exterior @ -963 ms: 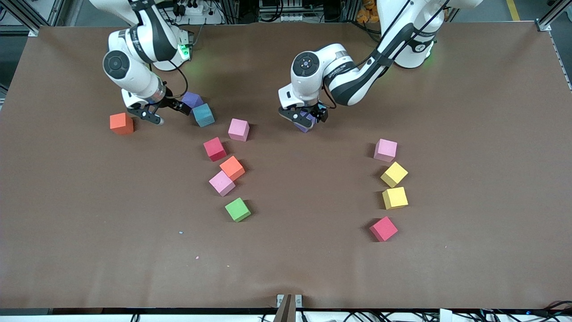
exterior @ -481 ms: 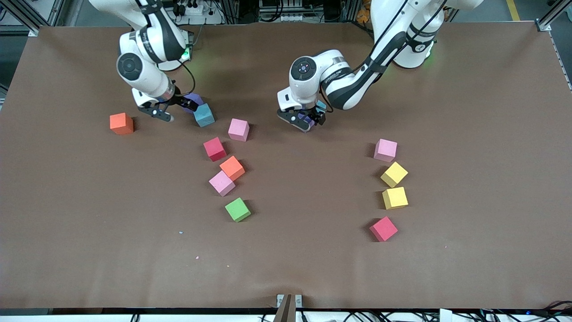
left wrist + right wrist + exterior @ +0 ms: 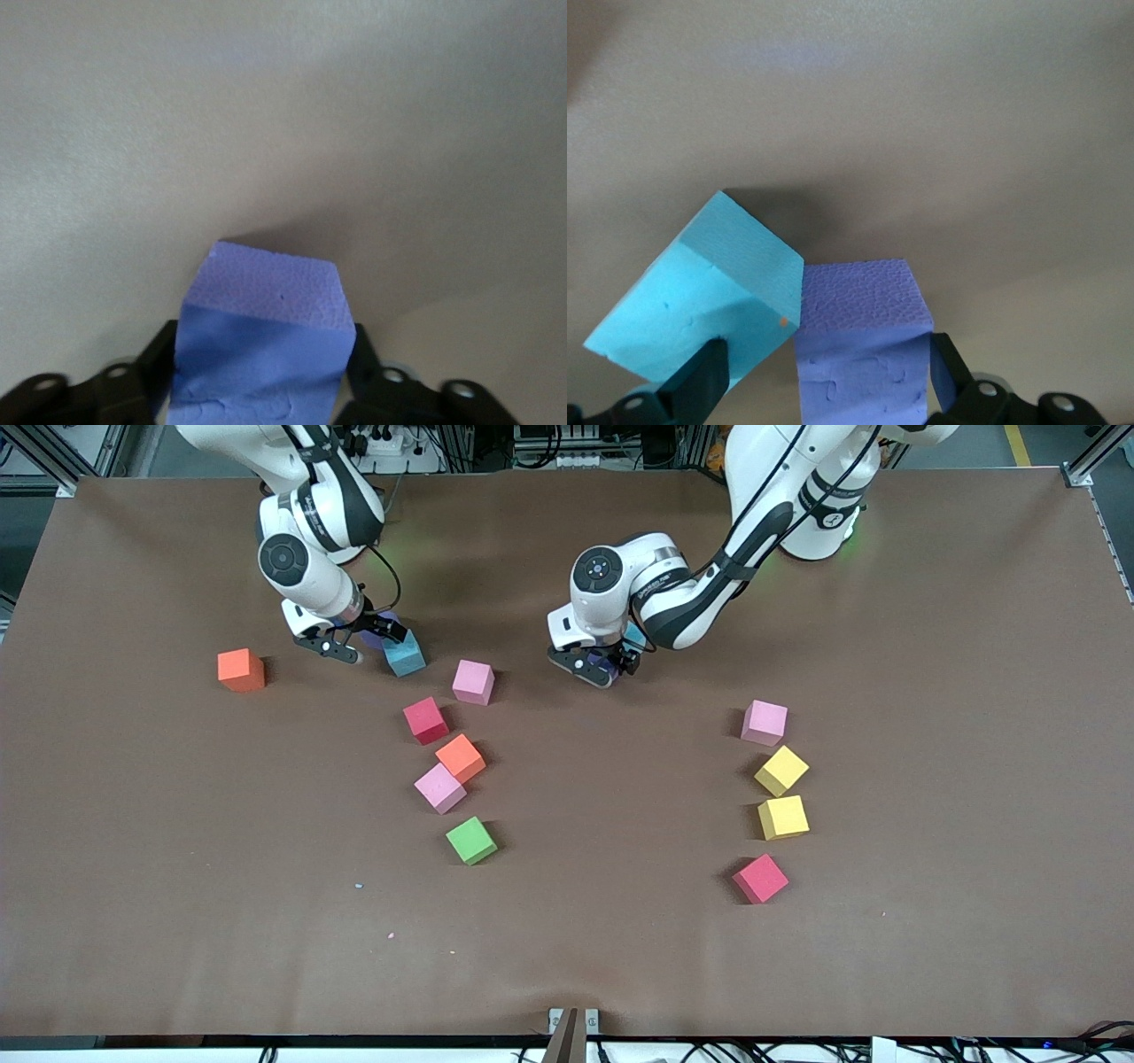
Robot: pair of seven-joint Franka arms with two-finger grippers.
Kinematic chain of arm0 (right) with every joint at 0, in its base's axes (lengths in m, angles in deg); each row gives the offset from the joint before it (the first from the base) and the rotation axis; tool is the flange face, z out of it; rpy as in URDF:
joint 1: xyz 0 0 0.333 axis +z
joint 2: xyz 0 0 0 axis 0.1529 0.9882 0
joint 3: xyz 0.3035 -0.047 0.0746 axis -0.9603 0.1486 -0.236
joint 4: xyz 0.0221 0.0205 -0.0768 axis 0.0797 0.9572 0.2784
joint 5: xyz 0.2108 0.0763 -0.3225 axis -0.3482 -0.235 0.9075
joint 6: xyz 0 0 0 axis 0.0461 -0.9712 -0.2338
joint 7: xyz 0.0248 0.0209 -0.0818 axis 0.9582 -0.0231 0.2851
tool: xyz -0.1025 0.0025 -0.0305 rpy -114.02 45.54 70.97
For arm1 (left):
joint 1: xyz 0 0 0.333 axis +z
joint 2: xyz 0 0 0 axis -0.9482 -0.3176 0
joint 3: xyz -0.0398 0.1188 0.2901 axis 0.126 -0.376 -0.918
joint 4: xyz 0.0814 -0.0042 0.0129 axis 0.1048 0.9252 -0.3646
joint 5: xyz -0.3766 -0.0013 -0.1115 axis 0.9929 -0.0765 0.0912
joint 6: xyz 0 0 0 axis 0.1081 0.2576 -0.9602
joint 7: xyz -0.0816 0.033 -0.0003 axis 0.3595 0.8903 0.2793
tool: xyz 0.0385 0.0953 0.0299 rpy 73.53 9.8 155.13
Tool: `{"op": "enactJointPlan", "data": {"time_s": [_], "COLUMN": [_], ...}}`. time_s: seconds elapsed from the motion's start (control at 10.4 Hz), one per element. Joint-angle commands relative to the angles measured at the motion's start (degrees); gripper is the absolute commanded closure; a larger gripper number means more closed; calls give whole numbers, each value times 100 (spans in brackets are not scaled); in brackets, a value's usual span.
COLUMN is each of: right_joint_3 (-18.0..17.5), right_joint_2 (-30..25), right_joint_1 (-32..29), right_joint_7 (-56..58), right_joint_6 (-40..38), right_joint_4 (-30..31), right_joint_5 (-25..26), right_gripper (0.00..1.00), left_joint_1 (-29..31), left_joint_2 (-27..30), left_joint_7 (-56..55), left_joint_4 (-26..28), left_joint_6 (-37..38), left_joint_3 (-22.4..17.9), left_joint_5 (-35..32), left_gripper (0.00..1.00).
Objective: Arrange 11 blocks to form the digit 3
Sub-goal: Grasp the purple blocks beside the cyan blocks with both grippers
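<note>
Now left end effector [image 3: 257, 390] closes on purple cube [image 3: 261, 345] square-on, level.

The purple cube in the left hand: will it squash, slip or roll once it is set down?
The purple cube, flanked by the left hand, has a pitted, matte foam-like face, so it probably gives a little and grips well. Its edges look square, so squashing seems slight. Flat faces should keep it from rolling on the table.

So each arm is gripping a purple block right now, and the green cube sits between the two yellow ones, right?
Not quite. The green cube sits below a pink cube, well apart from the yellow cubes; the front view shows it. Only the left arm is closing on a purple block; the right gripper is open around one.
</note>
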Motion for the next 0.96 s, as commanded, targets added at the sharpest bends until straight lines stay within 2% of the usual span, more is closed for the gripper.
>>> {"op": "enactJointPlan", "data": {"time_s": [0.0,0.1,0.29,0.48,0.87], "right_joint_3": [31,40,40,40,57], "right_joint_2": [-186,-230,-222,-204,-423], "right_joint_1": [146,172,173,181,102], "right_joint_7": [97,324,563,572,950], "right_joint_6": [194,193,176,176,-333], "right_joint_4": [445,576,621,630,612], "right_joint_5": [-122,-122,-122,-122,-113], "right_gripper": [0,0,0,0,0], "left_joint_1": [-206,-233,-364,-583,-681], "left_joint_2": [-69,-139,-253,-263,-289], "left_joint_7": [-608,-1072,-2396,-3988,-4531], "left_joint_4": [-189,-338,-654,-691,-498], "left_joint_6": [-19,-19,-11,-11,42], "left_joint_3": [-69,-69,-51,-8,318], "left_joint_5": [-185,-185,-106,-115,-132], "left_gripper": [88,100,100,100,100]}}
